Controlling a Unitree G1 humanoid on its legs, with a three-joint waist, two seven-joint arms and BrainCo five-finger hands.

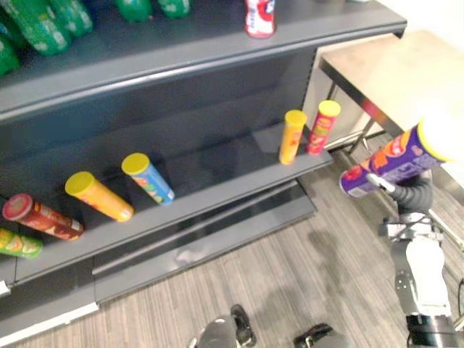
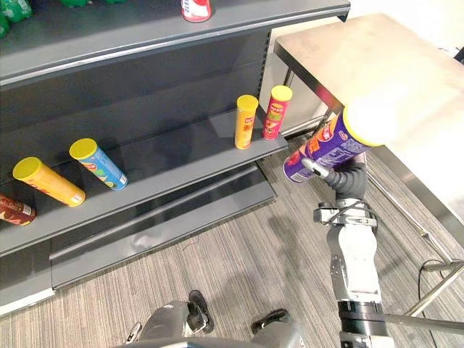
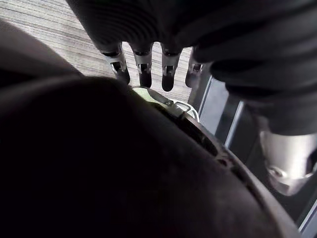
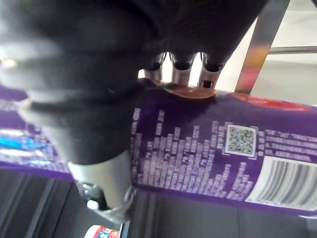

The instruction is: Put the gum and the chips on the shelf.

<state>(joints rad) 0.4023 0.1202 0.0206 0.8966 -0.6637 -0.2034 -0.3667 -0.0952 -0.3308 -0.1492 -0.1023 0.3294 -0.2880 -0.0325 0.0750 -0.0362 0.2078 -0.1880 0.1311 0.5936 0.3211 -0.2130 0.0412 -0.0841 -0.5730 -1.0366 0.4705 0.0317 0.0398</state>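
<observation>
A purple chips can (image 1: 391, 161) with a yellow lid hangs tilted in the air right of the shelf, lid end up and toward me. My right hand (image 2: 348, 180) is shut on it from below, near its lower end; in the right wrist view the fingers (image 4: 183, 64) and thumb (image 4: 101, 178) wrap the purple can (image 4: 208, 148). The grey middle shelf (image 1: 217, 177) lies to the can's left. My left hand (image 3: 143, 69) hangs low with straight fingers and holds nothing.
On the middle shelf a yellow can (image 1: 292, 136) and a red can (image 1: 323, 127) stand upright at its right end; a blue can (image 1: 148, 178), yellow can (image 1: 98, 196), red can (image 1: 42, 217) and green can (image 1: 20, 243) lie leftward. A steel table (image 1: 391, 65) stands right.
</observation>
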